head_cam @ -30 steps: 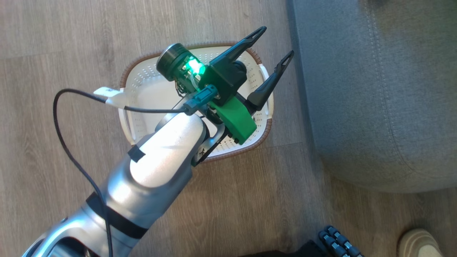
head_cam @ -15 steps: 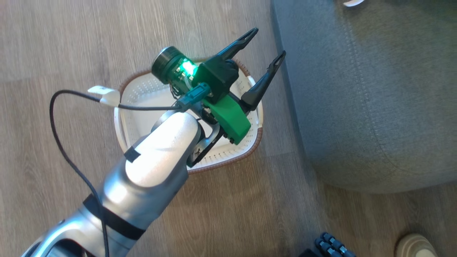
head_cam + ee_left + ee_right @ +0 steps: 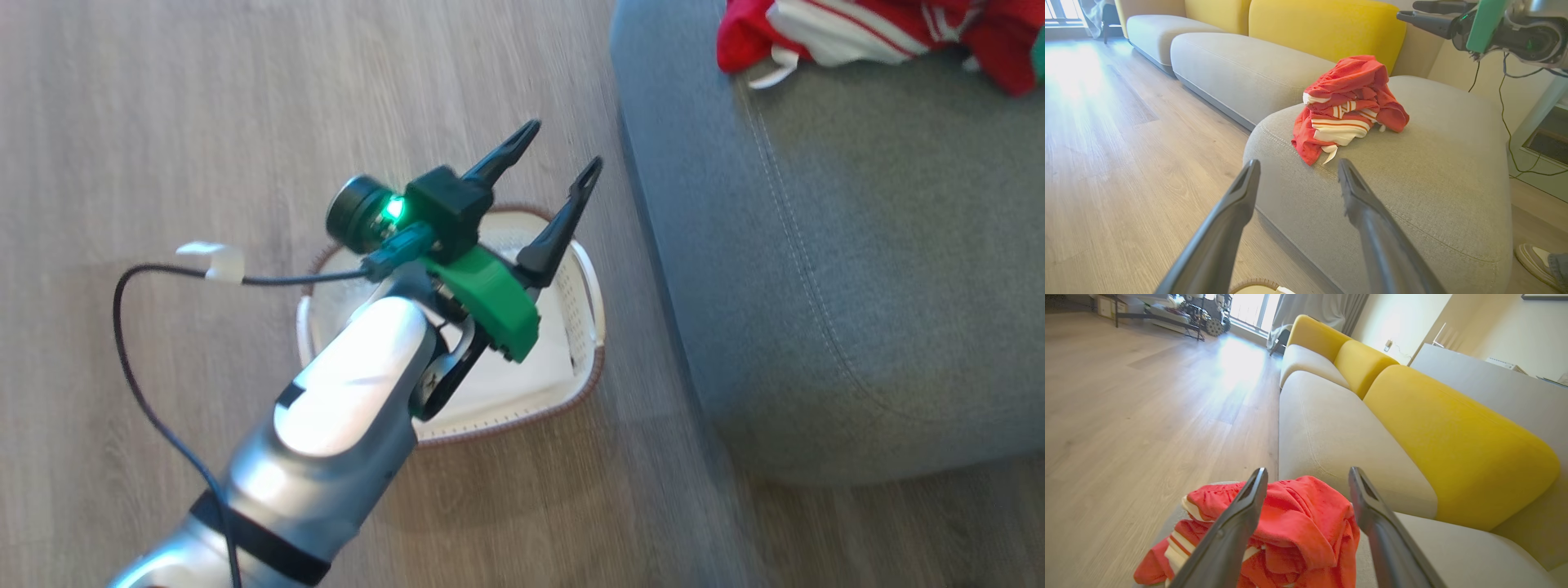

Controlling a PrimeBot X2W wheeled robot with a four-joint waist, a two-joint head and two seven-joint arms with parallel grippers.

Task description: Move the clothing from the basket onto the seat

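We're holding left fingers [image 3: 563, 214] wide open, empty, above basket [image 3: 581, 310]; right fingers [image 3: 1233, 526] hanging wide open, empty, over clothing [image 3: 816, 33] lying heaped at seat [image 3: 857, 245] edge. Judging it light, limp, slippery; pinching bunched fold likely suiting best.

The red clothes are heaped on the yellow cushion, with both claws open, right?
Not quite. The clothing is heaped on the grey seat, not the yellow cushion behind it; the left wrist view shows this. The left gripper and right gripper are both open.
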